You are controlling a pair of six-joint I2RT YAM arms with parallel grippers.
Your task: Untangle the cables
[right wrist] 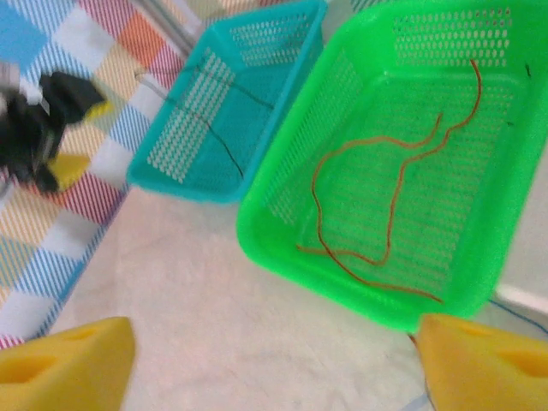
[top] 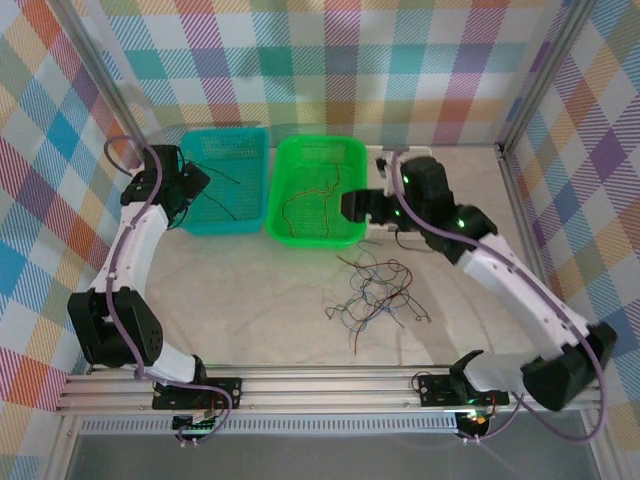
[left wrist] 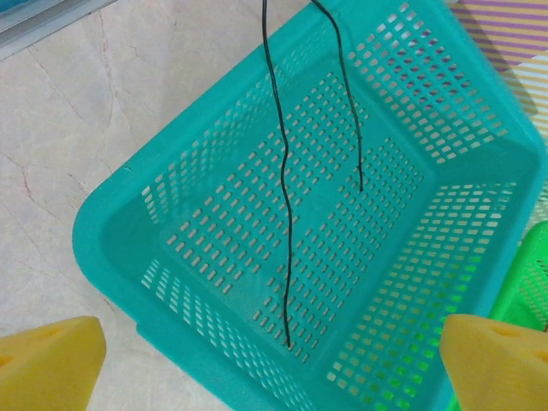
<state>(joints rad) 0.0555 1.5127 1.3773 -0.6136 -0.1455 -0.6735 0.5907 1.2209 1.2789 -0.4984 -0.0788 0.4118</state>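
With left fingers (left wrist: pixel 47 364) and right fingers (right wrist: pixel 60 360) both spread and empty, a black wire (left wrist: pixel 283 205) trails into the teal basket (left wrist: pixel 103 223), a brownish wire (right wrist: pixel 315 193) lies in the green basket (right wrist: pixel 257 223), and the other cables (top: pixel 375 295) sit knotted on the surface (top: pixel 250 310), where one pinch may drag several together.

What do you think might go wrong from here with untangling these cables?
The cables on the table are one knotted clump, so pulling a single strand may drag them all. The black wire crosses the rim of the teal basket near the open left claw, which might snag it back out.
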